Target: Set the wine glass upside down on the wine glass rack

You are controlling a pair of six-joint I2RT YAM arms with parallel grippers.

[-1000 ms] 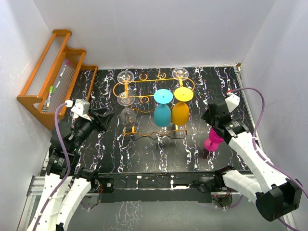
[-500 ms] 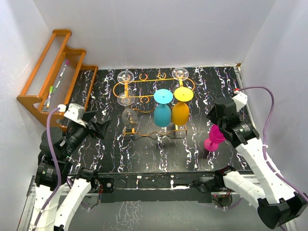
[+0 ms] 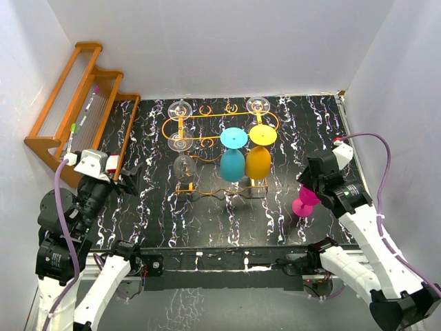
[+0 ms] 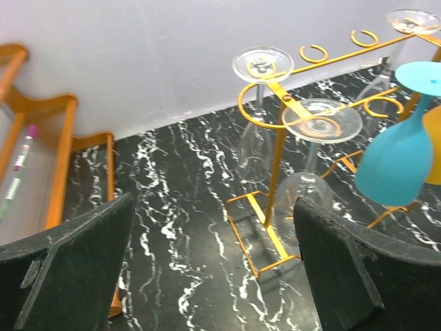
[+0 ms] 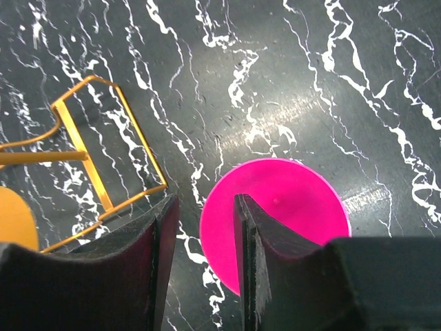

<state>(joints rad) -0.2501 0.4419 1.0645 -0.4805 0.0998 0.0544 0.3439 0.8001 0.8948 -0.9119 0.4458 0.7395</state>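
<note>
6 wine glasses are in view: 3 clear glasses (image 4: 322, 118), 1 blue glass (image 3: 233, 164), 1 yellow glass (image 3: 258, 161) and 1 pink glass (image 3: 302, 207). There is 1 wire rack (image 4: 277, 158) and 1 wooden shelf (image 3: 89, 48) with at least 2 pens (image 3: 88, 103). There are 2 robot arms, the left arm (image 3: 83, 207) and the right arm (image 3: 365, 221).

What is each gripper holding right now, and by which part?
Nothing. The left gripper is open and empty. The right gripper straddles the edge of the pink glass, with a gap showing beside it: no grip yet.
</note>
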